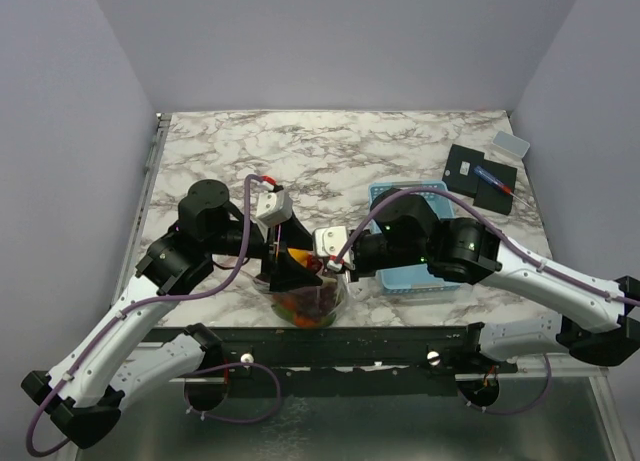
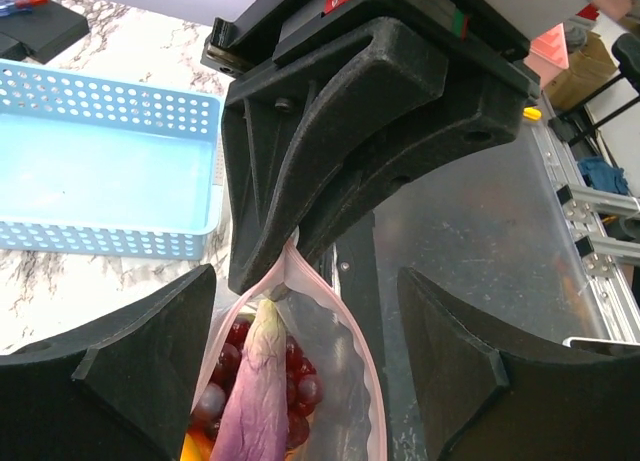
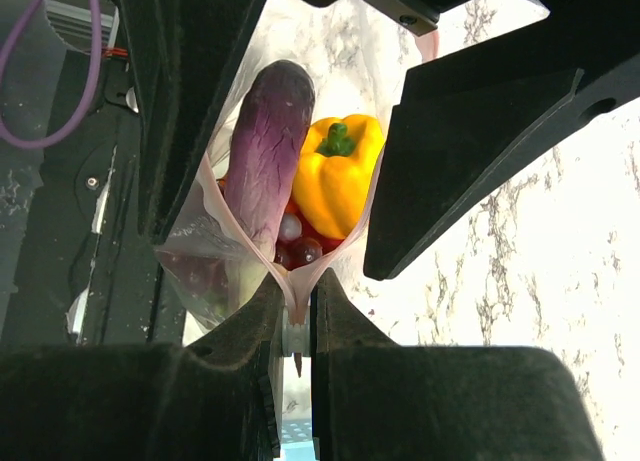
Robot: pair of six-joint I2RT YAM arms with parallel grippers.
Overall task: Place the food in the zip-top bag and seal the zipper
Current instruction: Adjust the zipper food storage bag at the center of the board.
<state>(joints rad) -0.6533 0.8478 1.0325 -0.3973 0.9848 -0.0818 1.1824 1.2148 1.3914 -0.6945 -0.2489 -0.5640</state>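
The clear zip-top bag (image 1: 306, 306) sits at the table's near edge between both grippers, mouth open. Inside it are the purple eggplant (image 2: 250, 401), dark grapes (image 2: 300, 386) and yellow pepper (image 3: 335, 171); red and orange pieces show below. My right gripper (image 3: 297, 306) is shut on one end of the pinkish-red zipper (image 2: 352, 331), and it also shows in the top view (image 1: 335, 264). My left gripper (image 2: 305, 311) is open, its fingers (image 3: 470, 151) on either side of the bag's mouth without touching it; in the top view it (image 1: 288, 271) is over the bag.
The light-blue perforated basket (image 2: 100, 171) stands just right of the bag, under the right arm (image 1: 420, 278). Black pads with a red-and-blue tool (image 1: 493, 177) and a small clear box (image 1: 510, 144) lie at the back right. A metal frame runs below the table's front edge.
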